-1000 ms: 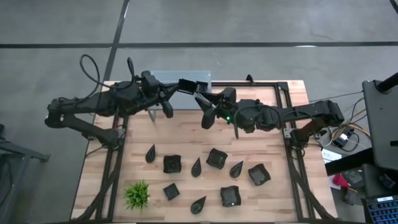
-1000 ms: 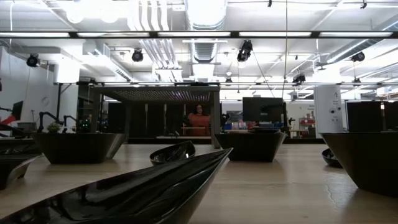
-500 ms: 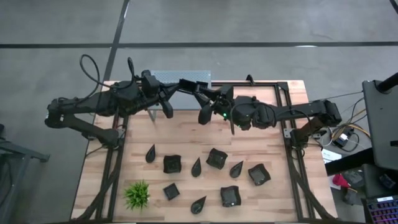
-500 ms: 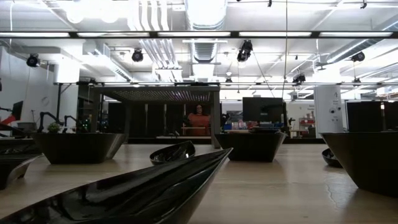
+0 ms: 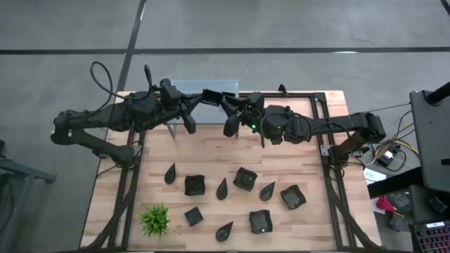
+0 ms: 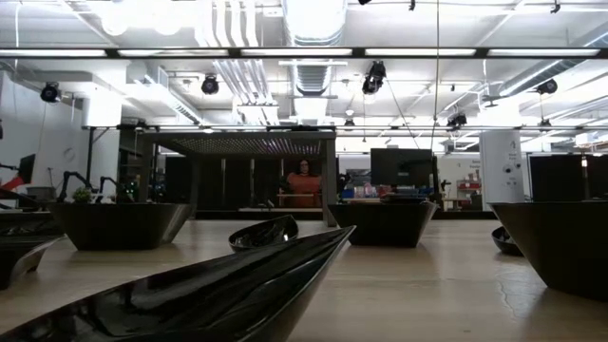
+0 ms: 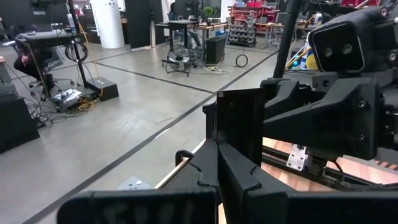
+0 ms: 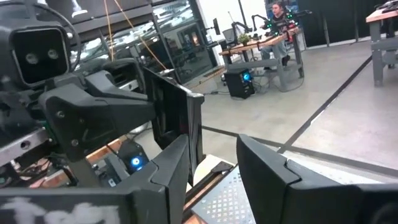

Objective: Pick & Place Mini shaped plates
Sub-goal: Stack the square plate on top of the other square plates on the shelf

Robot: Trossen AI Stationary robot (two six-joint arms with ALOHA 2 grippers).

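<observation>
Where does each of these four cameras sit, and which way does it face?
High view: above the table, facing straight down; both arms, left hand, right hand.
Low view: table-top height, level across mini shaped plates into the room; no arm.
Left wrist view: on left arm, past its fingers toward the right arm.
Right wrist view: the reverse.
Both wrist views share the held square plate.

My two arms were dark, near black. The tabletop (image 5: pixel 211 151) beneath me was pale wood in planks, and the mini shaped plates (image 5: pixel 195 185) on it were glossy black — the small spiky plant (image 5: pixel 155 220) bright green. The floor (image 5: pixel 281 24) was grey.
</observation>
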